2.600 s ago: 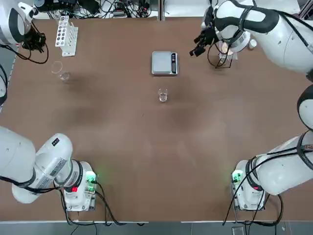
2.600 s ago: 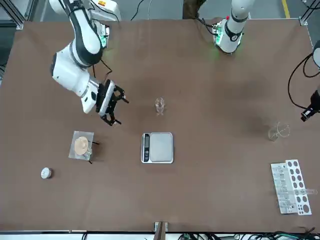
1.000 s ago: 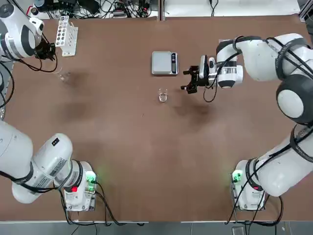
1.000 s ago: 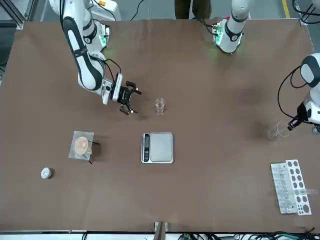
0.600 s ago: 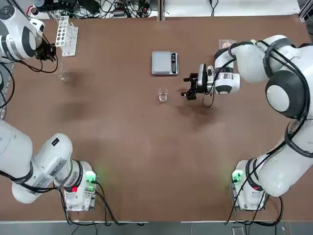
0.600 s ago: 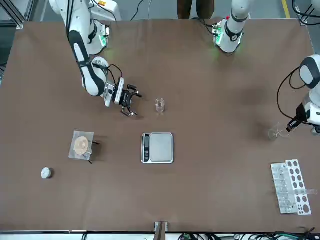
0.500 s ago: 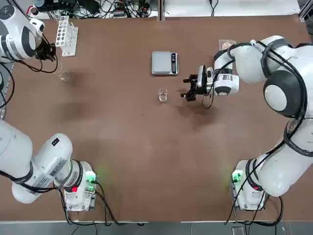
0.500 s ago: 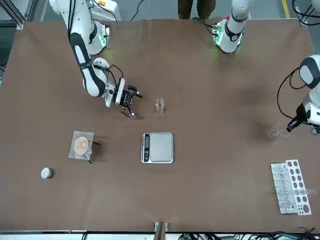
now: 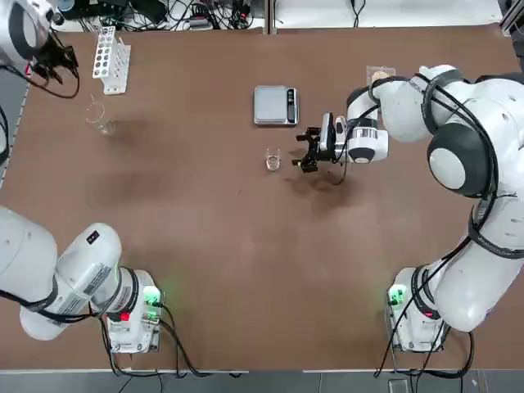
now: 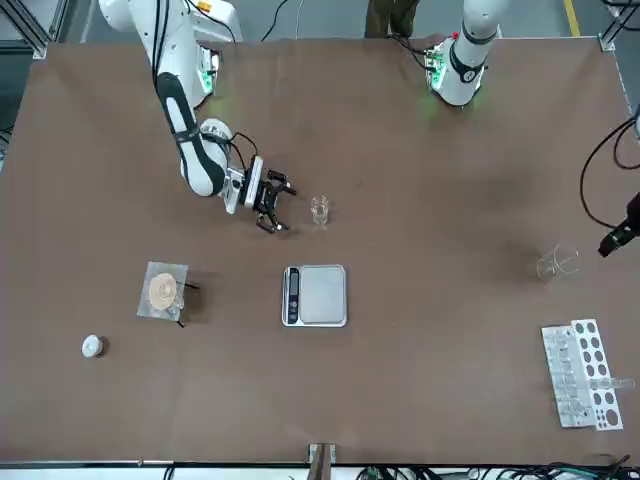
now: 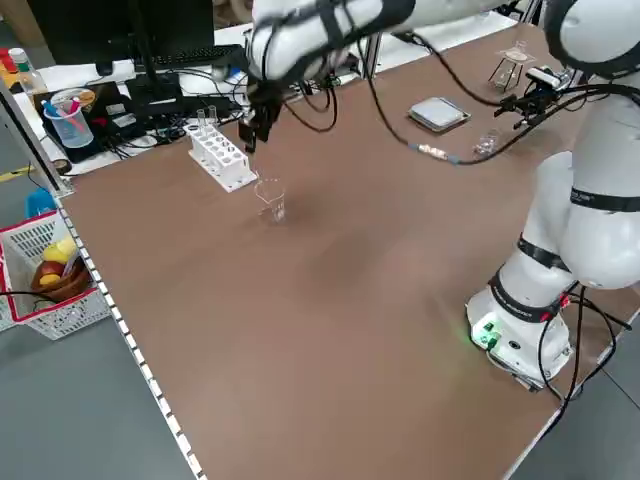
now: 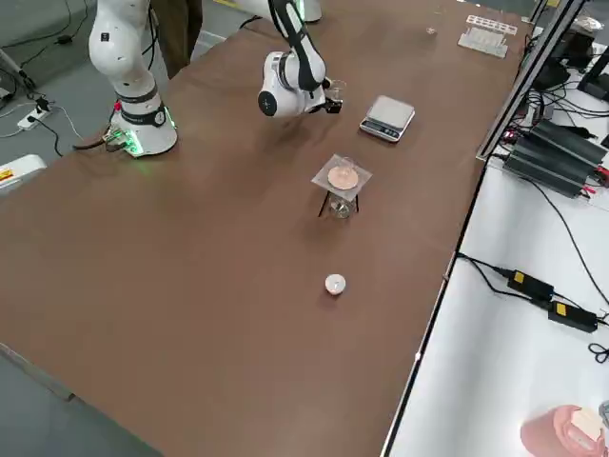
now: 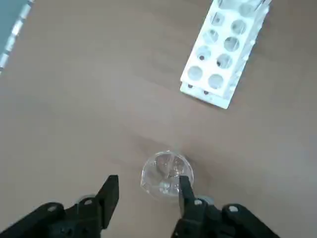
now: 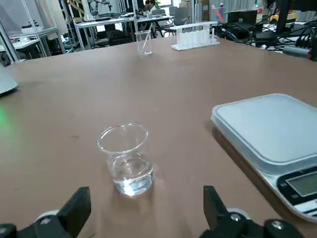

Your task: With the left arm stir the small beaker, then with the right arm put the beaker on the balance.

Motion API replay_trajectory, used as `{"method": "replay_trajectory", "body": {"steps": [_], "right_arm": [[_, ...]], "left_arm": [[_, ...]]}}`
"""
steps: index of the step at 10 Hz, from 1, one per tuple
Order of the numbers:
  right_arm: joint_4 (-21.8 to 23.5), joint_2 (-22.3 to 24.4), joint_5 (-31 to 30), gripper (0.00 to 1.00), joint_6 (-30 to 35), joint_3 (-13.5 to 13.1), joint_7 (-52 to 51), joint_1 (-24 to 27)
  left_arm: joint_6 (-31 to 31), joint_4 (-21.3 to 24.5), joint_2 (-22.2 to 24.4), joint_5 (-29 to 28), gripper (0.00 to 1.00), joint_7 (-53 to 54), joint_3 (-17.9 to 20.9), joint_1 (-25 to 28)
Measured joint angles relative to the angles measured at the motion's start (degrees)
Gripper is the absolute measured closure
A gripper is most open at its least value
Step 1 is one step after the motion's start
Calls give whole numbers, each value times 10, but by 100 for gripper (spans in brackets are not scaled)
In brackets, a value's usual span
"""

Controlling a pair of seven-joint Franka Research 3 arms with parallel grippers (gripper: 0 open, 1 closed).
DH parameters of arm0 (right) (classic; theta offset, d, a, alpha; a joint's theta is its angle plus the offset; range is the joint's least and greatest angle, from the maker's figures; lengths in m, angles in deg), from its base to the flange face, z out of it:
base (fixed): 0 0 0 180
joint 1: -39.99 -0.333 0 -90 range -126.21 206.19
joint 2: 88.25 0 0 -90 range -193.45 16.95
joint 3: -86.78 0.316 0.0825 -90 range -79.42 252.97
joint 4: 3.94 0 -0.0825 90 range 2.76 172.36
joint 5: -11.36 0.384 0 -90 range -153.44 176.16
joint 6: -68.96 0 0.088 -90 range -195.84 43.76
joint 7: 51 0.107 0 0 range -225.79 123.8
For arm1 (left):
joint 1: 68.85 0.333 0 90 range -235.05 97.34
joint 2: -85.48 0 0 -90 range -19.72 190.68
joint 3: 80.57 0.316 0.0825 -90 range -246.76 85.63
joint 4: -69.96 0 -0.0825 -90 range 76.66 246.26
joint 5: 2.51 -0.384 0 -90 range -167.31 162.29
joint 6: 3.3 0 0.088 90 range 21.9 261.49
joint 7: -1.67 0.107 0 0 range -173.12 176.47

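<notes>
The small beaker (image 9: 273,160) stands upright on the bench (image 9: 205,229), mouth up, just ahead of the right hand (image 9: 306,150), whose fingers are spread; that hand has edged nearer since a moment ago. The balance (image 9: 275,105) sits just beyond; the left hand (image 13: 146,208), fingers apart, has lifted above the wider glass vessel (image 13: 166,174).

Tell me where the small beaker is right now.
In the top view the small beaker stands on the table near its centre, just in front of the balance, with the open right gripper close beside it.

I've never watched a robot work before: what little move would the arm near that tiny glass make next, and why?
Probably the right gripper slides on toward the small beaker until its open fingers straddle it; the beaker stands on the table, just ahead of them, not yet between them.
</notes>
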Motion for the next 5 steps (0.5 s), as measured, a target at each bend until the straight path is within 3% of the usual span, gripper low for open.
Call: {"method": "replay_trajectory", "body": {"steps": [2,3,5], "right_arm": [[-1,-8,11,0,1,0,-6,-12],[-1,-10,17,0,1,0,-6,-20],[-3,-17,32,0,1,0,-6,-37]], "left_arm": [[-124,-86,9,1,9,2,-45,-2],[-184,-127,9,7,1,7,-60,-5],[-277,-186,9,48,1,21,-68,-10]]}}
